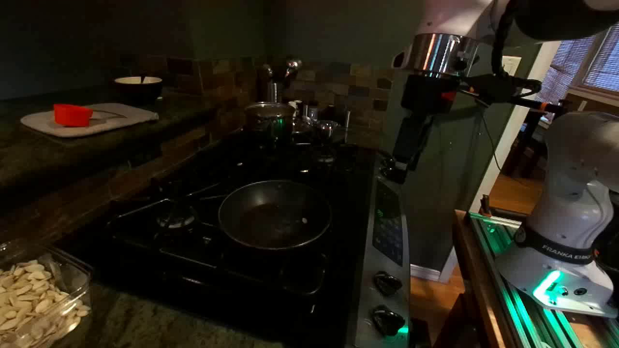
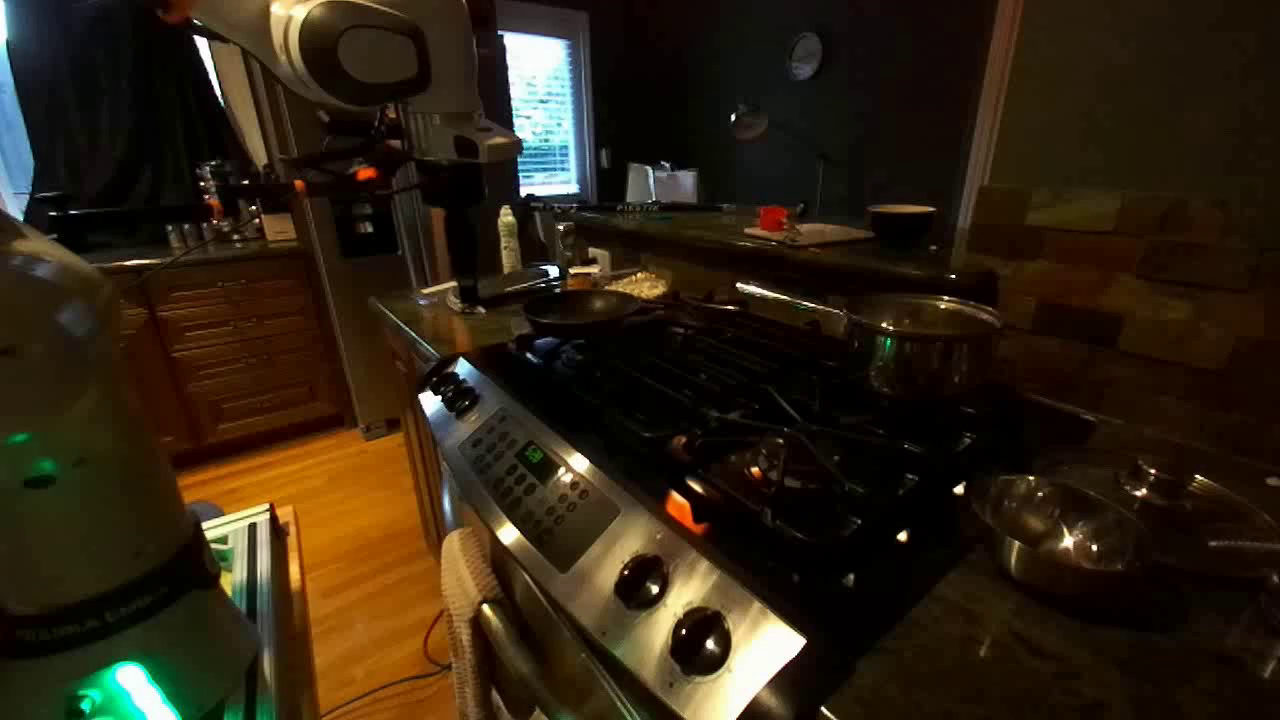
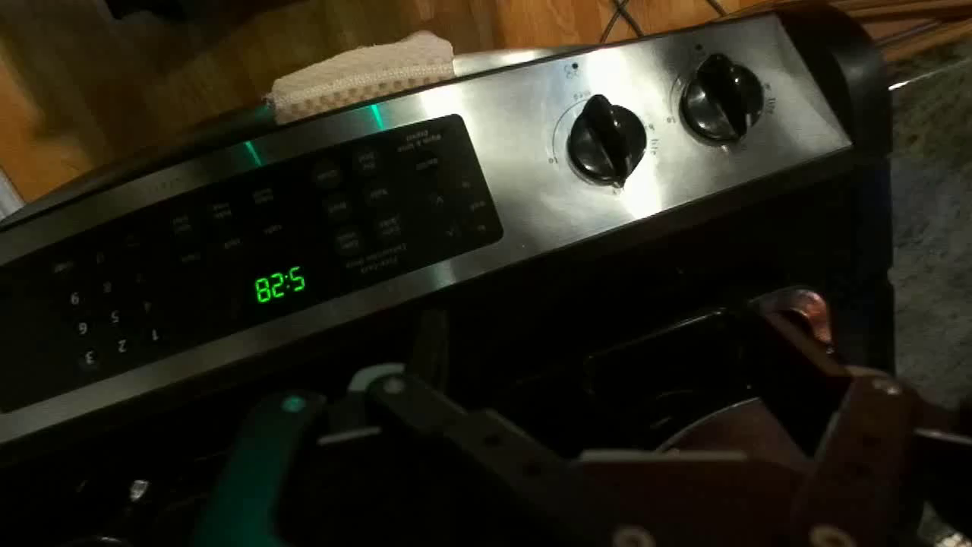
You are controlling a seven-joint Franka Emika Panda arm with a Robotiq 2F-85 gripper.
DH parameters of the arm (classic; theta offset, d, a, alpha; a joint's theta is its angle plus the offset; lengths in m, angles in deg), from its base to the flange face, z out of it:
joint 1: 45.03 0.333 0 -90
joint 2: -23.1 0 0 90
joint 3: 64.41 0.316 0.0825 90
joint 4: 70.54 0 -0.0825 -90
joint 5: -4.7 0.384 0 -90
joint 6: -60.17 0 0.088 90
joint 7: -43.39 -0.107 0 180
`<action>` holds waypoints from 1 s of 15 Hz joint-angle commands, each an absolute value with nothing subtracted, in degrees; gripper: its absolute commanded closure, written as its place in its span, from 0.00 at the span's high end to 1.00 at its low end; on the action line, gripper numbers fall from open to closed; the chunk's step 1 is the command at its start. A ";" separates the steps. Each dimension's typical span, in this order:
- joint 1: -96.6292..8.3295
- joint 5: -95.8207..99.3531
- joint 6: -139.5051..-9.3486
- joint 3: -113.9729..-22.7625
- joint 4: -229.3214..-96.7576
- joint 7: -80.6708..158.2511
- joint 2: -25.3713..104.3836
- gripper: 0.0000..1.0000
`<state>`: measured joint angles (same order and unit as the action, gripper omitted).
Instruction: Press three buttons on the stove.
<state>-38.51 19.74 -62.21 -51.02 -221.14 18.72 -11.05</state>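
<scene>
The stove (image 1: 271, 285) is a black cooktop with a grey control strip, and it also shows in an exterior view (image 2: 640, 420) and in the wrist view (image 3: 524, 304). The buttons (image 2: 515, 490) sit in rows on a dark panel in that strip, beside a green display. In the wrist view the buttons (image 3: 334, 205) look upside down, and none is covered by the gripper. My gripper (image 3: 615, 327) is open and empty, its fingers wide apart over the cooktop beside the strip. It hangs in the air, pointing down, in both exterior views (image 1: 399, 166) (image 2: 466, 290).
Round dark knobs (image 3: 607, 140) flank the panel at both ends of the strip. A frying pan (image 1: 275, 215) and a pot (image 2: 925, 345) stand on the cooktop. A steel bowl (image 2: 1060, 535) is on the counter. A towel (image 2: 465, 590) hangs at the stove's front.
</scene>
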 commanded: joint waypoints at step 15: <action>-43.88 12.29 -64.04 -51.48 -228.38 17.50 -9.84 0.42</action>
<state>-42.30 15.64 -62.48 -51.73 -228.47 18.24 -11.26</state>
